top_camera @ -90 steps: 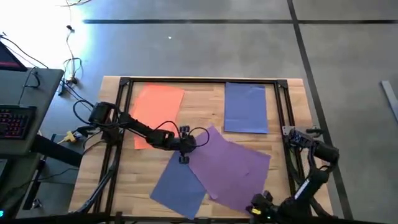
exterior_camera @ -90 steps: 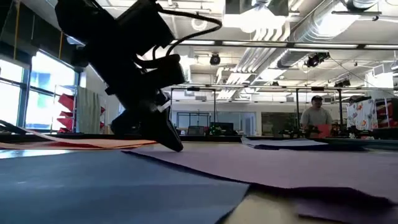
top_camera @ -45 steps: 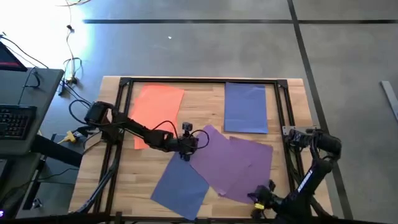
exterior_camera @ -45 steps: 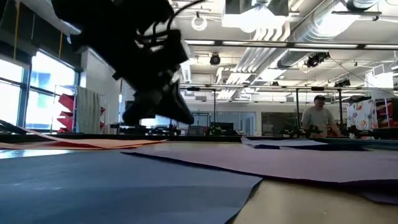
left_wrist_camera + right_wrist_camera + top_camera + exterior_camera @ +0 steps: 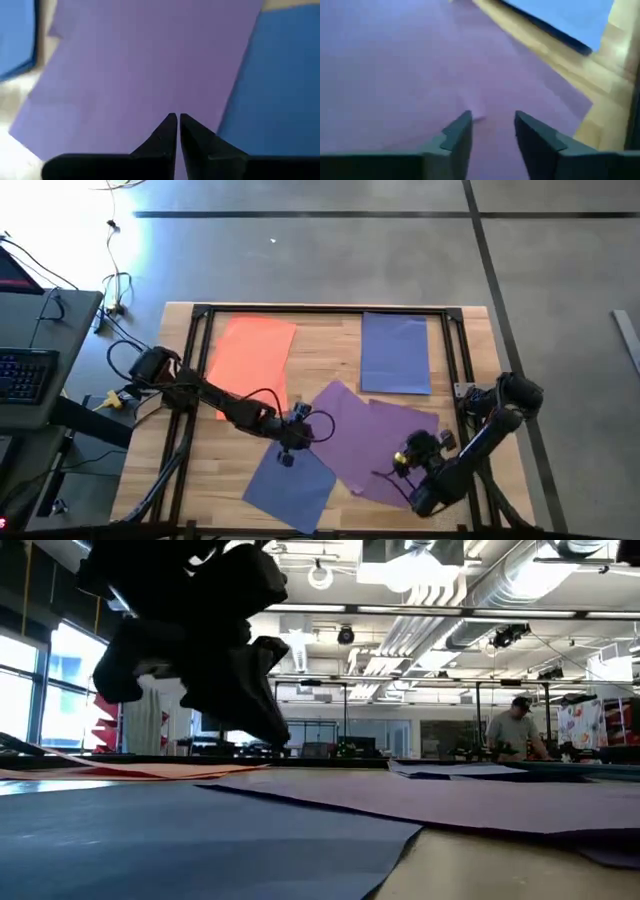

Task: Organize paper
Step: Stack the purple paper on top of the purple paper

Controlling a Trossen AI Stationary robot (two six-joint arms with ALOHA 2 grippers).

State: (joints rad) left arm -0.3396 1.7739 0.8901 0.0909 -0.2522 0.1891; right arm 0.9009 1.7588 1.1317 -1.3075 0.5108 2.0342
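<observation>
Since the frame half a second earlier, the right arm had swung in over the desk — the right pincer, which had sat by the desk's near edge, now hung above the purple sheets, while the left pincer had drifted a little toward the near edge, onto the border between the purple sheets and the near blue sheet. The purple sheets kept the askew lie they had half a second ago. In the left wrist view the left pincer was closed tip to tip with only a hairline between the fingers, holding nothing, with purple paper directly ahead of it and blue paper just beside. In the right wrist view the right pincer stood narrowly parted, its fingers low over purple paper — whether they touched it could not be told — and empty between. Beyond the right pincer lay the far blue stack; beyond the left pincer, the orange stack. In the low view the left arm loomed over the sheets, and a person stood in the room behind.
</observation>
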